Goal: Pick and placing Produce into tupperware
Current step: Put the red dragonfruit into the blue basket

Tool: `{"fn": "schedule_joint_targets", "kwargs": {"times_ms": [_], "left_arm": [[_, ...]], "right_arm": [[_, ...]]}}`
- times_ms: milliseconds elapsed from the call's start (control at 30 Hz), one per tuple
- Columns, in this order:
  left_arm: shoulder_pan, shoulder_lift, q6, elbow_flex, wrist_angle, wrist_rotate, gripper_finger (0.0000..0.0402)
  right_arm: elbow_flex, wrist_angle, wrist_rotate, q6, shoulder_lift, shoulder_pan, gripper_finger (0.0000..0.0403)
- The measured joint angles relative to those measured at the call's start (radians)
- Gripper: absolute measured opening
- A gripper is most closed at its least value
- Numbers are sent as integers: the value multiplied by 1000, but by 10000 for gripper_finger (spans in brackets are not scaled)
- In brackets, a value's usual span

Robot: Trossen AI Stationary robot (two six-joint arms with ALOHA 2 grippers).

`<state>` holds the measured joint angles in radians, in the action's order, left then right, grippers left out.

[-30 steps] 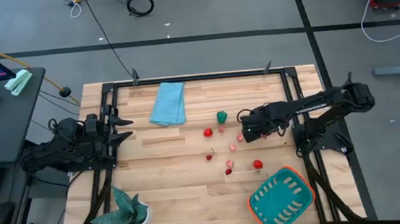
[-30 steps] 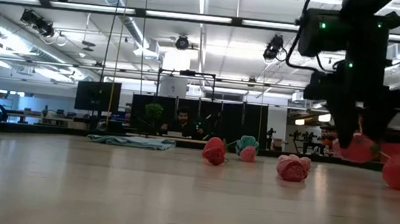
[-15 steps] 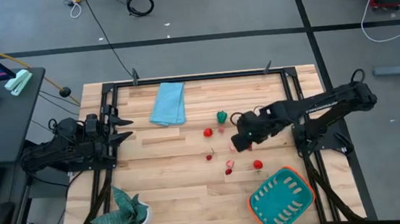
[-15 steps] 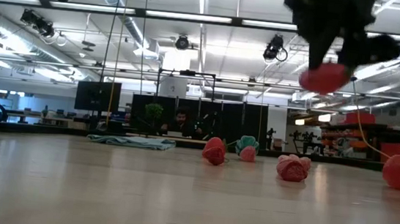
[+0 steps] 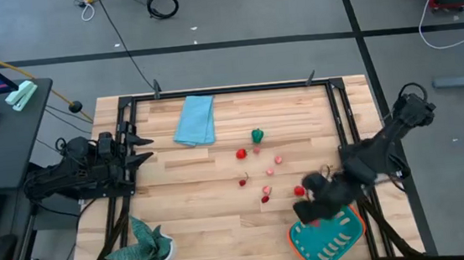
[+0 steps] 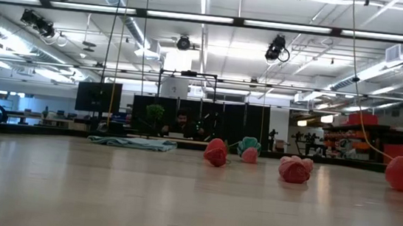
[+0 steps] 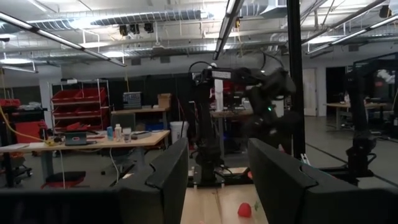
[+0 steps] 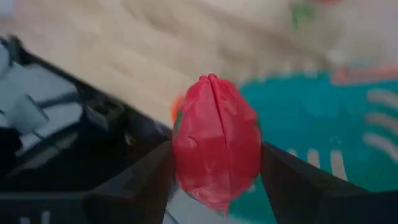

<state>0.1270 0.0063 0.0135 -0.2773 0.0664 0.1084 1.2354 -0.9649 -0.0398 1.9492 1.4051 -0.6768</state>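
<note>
The teal tupperware (image 5: pixel 334 232) with an orange rim sits at the table's near right corner. My right gripper (image 5: pixel 310 211) hovers over its left rim, shut on a red toy piece (image 8: pixel 216 149); the teal floor (image 8: pixel 311 137) shows behind the piece. Several small red and pink pieces (image 5: pixel 265 196) and a green one (image 5: pixel 257 134) lie mid-table, and they also show in the low view (image 6: pixel 295 169). My left gripper (image 5: pixel 145 150) waits open at the table's left edge (image 7: pixel 217 180). My right gripper pinches the red toy piece (image 8: pixel 216 149) between its two fingers (image 8: pixel 140 180), one finger on each side of its rounded body. The piece is lifted clear of the table. It hangs over the tupperware's rim (image 8: pixel 177 106).
A light blue folded cloth (image 5: pixel 195 120) lies at the far side. A green star-shaped plant (image 5: pixel 145 243) stands at the near left corner. A red piece (image 5: pixel 299 191) rests just beyond the tupperware. Black frame rails (image 5: pixel 345 120) run along the table's sides.
My right gripper has risen from the table's middle right with the red piece in its fingers. It has swung toward the near edge, leaving the low view, and now stands over the tupperware. The other pieces have stayed where they were.
</note>
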Motion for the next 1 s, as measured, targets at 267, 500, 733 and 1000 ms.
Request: {"fn": "schedule_joint_targets", "kwargs": {"times_ms": [267,500,733,1000], "left_arm": [[0,0,0,0,38,0,172],[0,0,0,1,37,0,172],[0,0,0,1,38,0,173],[0,0,1,0,40,0,172]], "right_arm": [[0,-35,-14,27,143,-79,227],[0,-26,-211,-11,305,-52,227],[0,22,-239,-28,392,-50,227],[0,110,-231,-49,430,-50,245]]}}
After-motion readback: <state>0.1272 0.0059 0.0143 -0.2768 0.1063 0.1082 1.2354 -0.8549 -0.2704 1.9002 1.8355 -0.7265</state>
